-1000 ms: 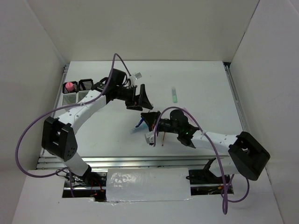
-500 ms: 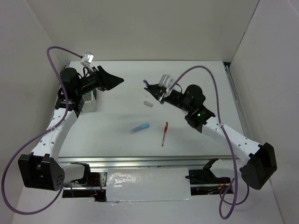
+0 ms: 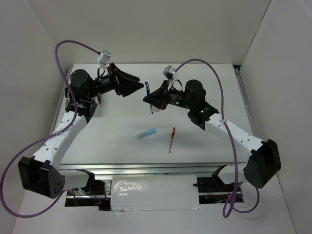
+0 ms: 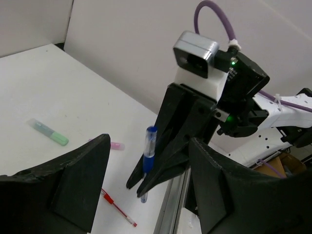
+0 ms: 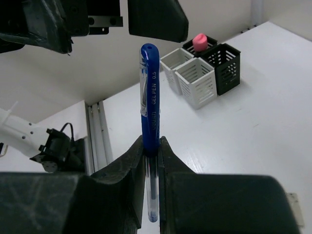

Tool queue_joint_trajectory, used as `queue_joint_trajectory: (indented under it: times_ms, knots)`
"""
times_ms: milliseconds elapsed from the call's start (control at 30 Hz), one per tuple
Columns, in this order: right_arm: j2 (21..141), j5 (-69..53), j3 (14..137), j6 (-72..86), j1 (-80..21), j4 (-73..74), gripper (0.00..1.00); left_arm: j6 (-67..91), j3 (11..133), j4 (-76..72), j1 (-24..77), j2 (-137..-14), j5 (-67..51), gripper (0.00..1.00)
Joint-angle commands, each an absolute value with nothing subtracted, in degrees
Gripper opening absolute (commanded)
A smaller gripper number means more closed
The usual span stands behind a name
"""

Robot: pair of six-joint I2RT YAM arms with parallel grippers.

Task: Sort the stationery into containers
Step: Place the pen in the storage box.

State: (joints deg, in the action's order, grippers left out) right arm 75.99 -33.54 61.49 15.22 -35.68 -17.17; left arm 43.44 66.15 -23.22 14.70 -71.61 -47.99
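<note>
My right gripper (image 3: 149, 100) is shut on the thin blue pen (image 3: 148, 93) and holds it upright above the table. In the right wrist view the blue pen (image 5: 150, 97) stands clamped between the fingertips of my right gripper (image 5: 151, 146). My left gripper (image 3: 130, 86) is open and empty, just left of the pen, facing it. In the left wrist view the pen (image 4: 148, 153) shows between the spread fingers of my left gripper (image 4: 150, 144). White slotted bins (image 5: 187, 73) stand at the far left. A light-blue marker (image 3: 146, 133) and a red pen (image 3: 171, 140) lie on the table.
Black mesh bins (image 5: 224, 66) adjoin the white ones; one holds a pink-topped item (image 5: 199, 42). A pale-green marker (image 4: 48, 132) and a lilac marker (image 4: 116, 145) lie beyond the pen. White walls enclose the table. In the top view my left arm hides the bins.
My right gripper has risen with the blue pen upright in it. My left gripper has risen too.
</note>
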Motion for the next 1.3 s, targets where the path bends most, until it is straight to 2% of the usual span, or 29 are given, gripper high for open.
queue_joint_trajectory:
  times_ms: [0,200,300,400,467,500,533,600,633,733,833,933,967,1067,1267]
  knots:
    - [75.9,-36.3,63.9,18.5,-36.3,-17.3,0.0,40.2,69.8,-24.6,16.9,-72.9,-48.8,0.77]
    - [76.9,-37.2,65.2,18.4,-36.3,-17.3,0.0,34.6,71.6,-19.6,19.9,-74.5,-47.5,0.74]
    - [77.3,-37.8,65.7,18.2,-36.4,-16.7,0.0,33.5,71.9,-18.5,20.7,-75.0,-47.0,0.68]
    - [77.8,-38.1,65.9,18.2,-36.5,-16.4,0.01,32.8,71.9,-17.5,20.8,-75.0,-47.1,0.56]
    - [77.8,-37.8,65.9,18.0,-36.4,-16.2,0.09,32.4,72.3,-16.6,20.4,-75.1,-47.1,0.34]
    - [77.7,-37.6,65.9,18.1,-36.3,-15.9,0.14,32.3,72.4,-15.6,20.1,-75.1,-46.8,0.18]
    - [77.7,-37.7,65.8,18.2,-36.0,-15.6,0.25,32.7,72.5,-15.3,19.5,-75.2,-46.1,0.1]
    - [77.6,-37.6,65.8,18.5,-35.0,-14.3,0.41,34.4,72.2,-15.6,17.3,-75.1,-45.0,0.0]
    - [77.4,-37.5,66.0,18.5,-34.5,-13.6,0.53,34.7,72.1,-15.6,16.3,-75.1,-44.2,0.0]
    - [77.1,-37.7,66.3,18.7,-31.2,-9.1,0.64,33.7,73.6,-13.7,10.1,-75.9,-43.0,0.0]
    - [77.0,-36.6,66.2,17.1,-26.4,-2.7,0.64,27.2,76.1,-8.5,5.5,-77.6,-36.2,0.0]
    - [76.6,-33.1,64.1,13.3,-22.2,4.6,0.62,16.7,78.2,-4.4,3.9,-79.6,-19.4,0.0]
    - [76.1,-31.6,62.2,12.2,-20.2,6.9,0.61,12.3,77.2,-5.6,3.6,-80.0,-13.3,0.0]
    - [75.0,-28.7,57.6,11.7,-17.9,10.7,0.61,5.4,74.1,-13.1,2.3,-81.6,-4.8,0.0]
    - [75.8,-24.0,52.9,13.4,-15.5,15.0,0.58,1.1,75.6,-19.3,0.2,-90.3,5.2,0.0]
